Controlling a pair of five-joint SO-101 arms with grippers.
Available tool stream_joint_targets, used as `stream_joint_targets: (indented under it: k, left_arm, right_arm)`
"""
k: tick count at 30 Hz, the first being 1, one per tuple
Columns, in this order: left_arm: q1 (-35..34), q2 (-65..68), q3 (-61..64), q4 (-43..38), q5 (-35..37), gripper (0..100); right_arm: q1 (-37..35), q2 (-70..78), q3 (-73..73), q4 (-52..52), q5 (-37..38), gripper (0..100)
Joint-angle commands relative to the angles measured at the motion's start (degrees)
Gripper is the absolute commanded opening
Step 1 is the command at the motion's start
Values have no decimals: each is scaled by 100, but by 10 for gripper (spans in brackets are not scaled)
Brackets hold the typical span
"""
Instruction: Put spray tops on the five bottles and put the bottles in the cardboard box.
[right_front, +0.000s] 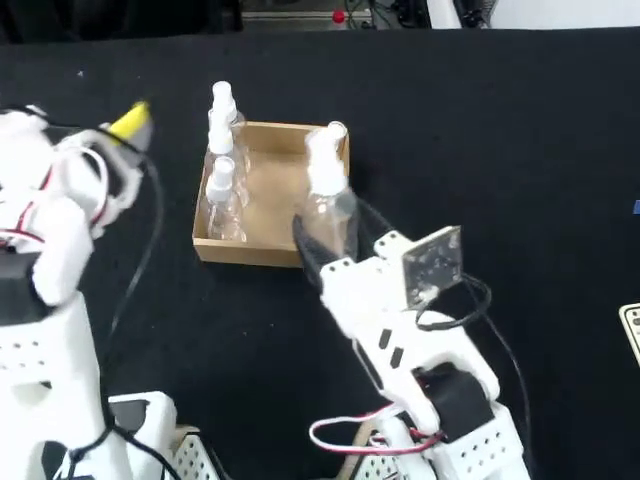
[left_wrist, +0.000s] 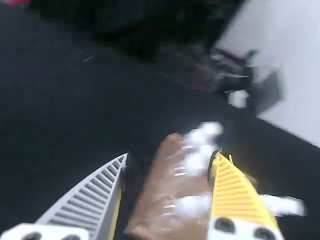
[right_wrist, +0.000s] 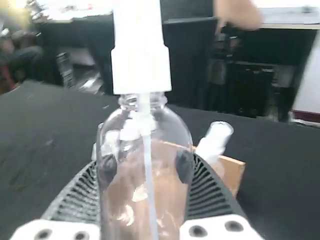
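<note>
1. Right gripper (right_wrist: 142, 172), black-fingered, was clamped on a clear upright bottle with a white spray top (right_wrist: 142, 135), at the right wall of the brown cardboard box (right_front: 245, 250).
2. Left gripper (left_wrist: 170, 157), yellow and white fingers apart, held nothing.

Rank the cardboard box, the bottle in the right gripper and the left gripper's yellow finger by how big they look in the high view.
1. cardboard box
2. bottle, held in the right gripper
3. yellow finger
The gaps are plain, with no ties.
</note>
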Motion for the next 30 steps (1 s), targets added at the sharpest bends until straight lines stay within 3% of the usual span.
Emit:
stream_joint_targets:
  k: [1, 7, 14, 20, 26, 30]
  left_arm:
    - [-822, 18, 734, -44, 18, 245]
    - [-1253, 18, 2360, -1169, 18, 245]
    - [-1279, 9, 3846, -2558, 18, 245]
    - [-1279, 9, 4769, -3464, 53, 245]
    - [-1270, 9, 5516, -4185, 62, 245]
    - [-1262, 18, 6053, -4914, 70, 245]
  right_arm:
    - [510, 277, 286, -1029, -387, 11]
    - [580, 1508, 769, -2936, -510, 11]
    - [1556, 1824, 418, -2637, -545, 11]
    - [1653, 1868, 444, -2734, -484, 11]
    - [3226, 1886, 453, -3121, 589, 11]
    - [3912, 1895, 453, -3138, 1240, 11]
